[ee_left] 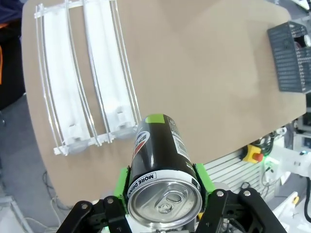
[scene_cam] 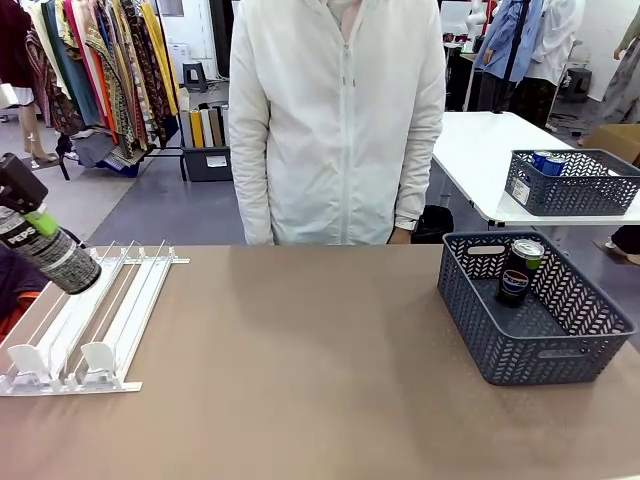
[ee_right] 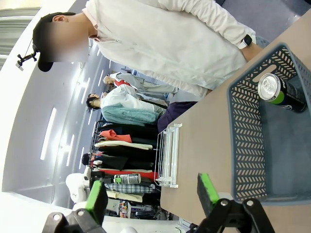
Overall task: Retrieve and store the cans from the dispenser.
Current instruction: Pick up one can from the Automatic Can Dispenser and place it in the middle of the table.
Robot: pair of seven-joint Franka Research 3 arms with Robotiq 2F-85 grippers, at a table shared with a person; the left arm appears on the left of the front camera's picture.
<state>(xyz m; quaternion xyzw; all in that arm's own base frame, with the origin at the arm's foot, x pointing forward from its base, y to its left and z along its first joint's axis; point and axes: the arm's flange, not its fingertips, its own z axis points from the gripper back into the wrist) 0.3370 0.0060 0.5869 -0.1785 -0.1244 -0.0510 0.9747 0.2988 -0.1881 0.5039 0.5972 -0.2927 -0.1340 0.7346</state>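
My left gripper (scene_cam: 38, 232) is shut on a dark can (scene_cam: 62, 262) with a green mark, held tilted in the air above the near end of the white dispenser (scene_cam: 95, 320). In the left wrist view the can (ee_left: 163, 165) sits between the green pads (ee_left: 201, 179), silver top toward the camera, and the dispenser (ee_left: 82, 82) lanes below hold no cans. A second dark can (scene_cam: 520, 272) stands in the grey basket (scene_cam: 560, 350) on the right. My right gripper (ee_right: 151, 196) is open, hovering beside that basket (ee_right: 245, 131) and its can (ee_right: 282, 92).
A person in a white jacket (scene_cam: 335, 120) stands at the far edge of the table. A second grey basket (scene_cam: 570, 190) holding blue cans (scene_cam: 548, 162) rests on a white table behind. Bare brown tabletop (scene_cam: 320, 360) lies between dispenser and basket.
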